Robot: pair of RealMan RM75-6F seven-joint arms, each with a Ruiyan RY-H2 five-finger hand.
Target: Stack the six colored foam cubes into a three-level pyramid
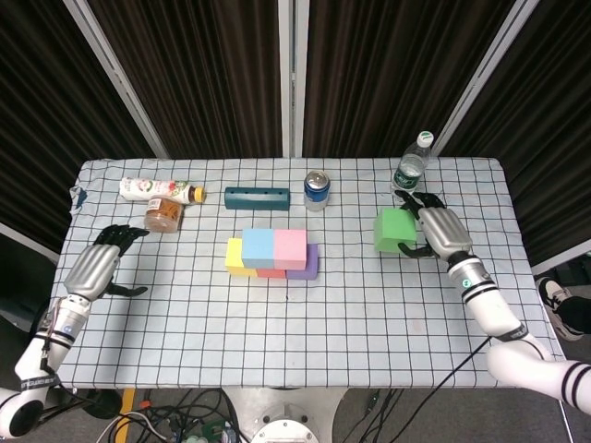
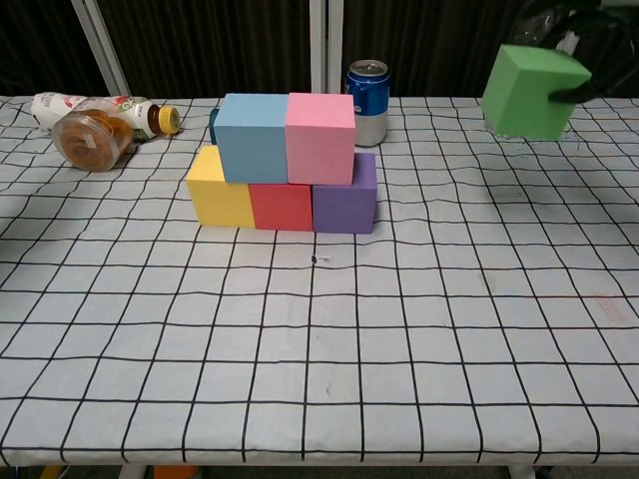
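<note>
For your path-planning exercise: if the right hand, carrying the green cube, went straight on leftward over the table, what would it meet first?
Probably the pink cube. The right hand holds the green cube raised; if it rides higher than the stack, it would pass over.

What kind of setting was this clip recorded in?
Probably a lab or robot test bay, not a home: a table under a black-and-white grid cloth, dark curtain panels held in metal framing behind it, and loose cables on the floor beneath.
</note>
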